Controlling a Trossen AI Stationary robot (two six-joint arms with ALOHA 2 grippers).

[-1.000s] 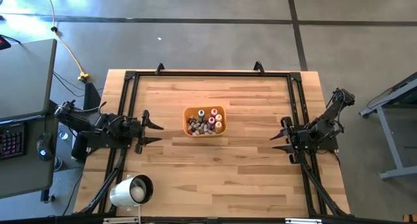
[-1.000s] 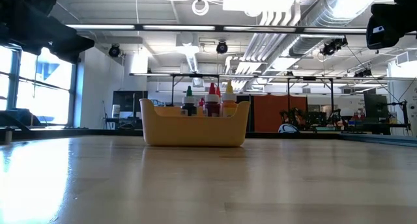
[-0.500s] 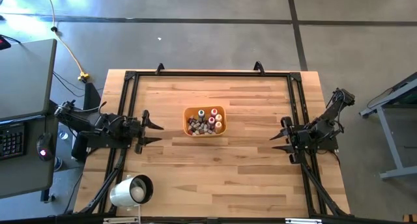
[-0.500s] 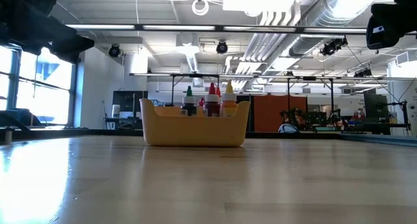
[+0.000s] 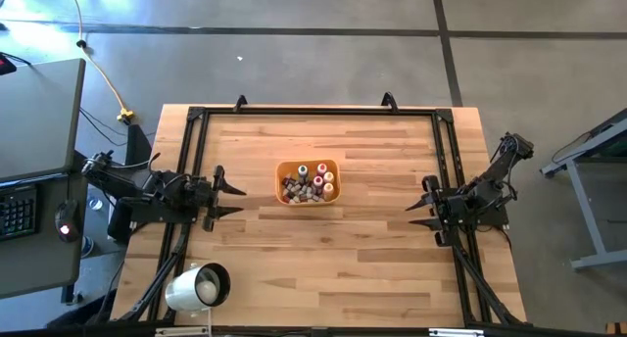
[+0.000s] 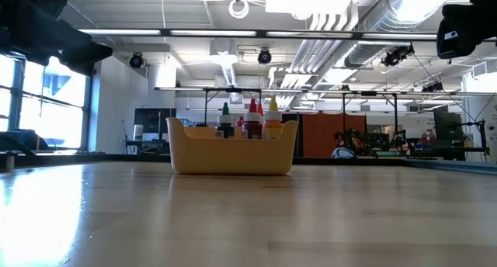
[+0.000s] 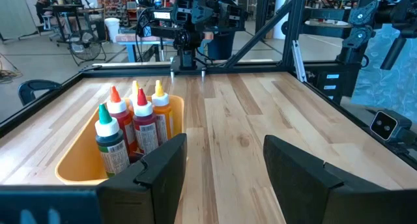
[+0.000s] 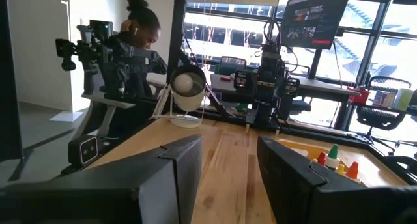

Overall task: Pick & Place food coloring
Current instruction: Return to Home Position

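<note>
The food coloring bottles (image 5: 308, 183) stand and lie together in a small orange tray (image 5: 333, 192) in the middle of the table; they rest on the tray's floor. In the left wrist view several upright bottles (image 7: 133, 123) with green, red and yellow caps show in the tray (image 7: 71, 162). In the low view the tray (image 6: 231, 154) stands on the table with bottle tips (image 6: 252, 116) above its rim. My left gripper (image 5: 227, 198) is open near the table's left edge, pointing at the tray. My right gripper (image 5: 419, 209) is open near the right edge.
A black frame (image 5: 313, 110) runs along the table's far and side edges. A round lamp (image 5: 199, 287) sits at the near left corner. A person (image 8: 133, 51) stands beyond the table in the right wrist view. Bare wood (image 5: 323, 259) lies around the tray.
</note>
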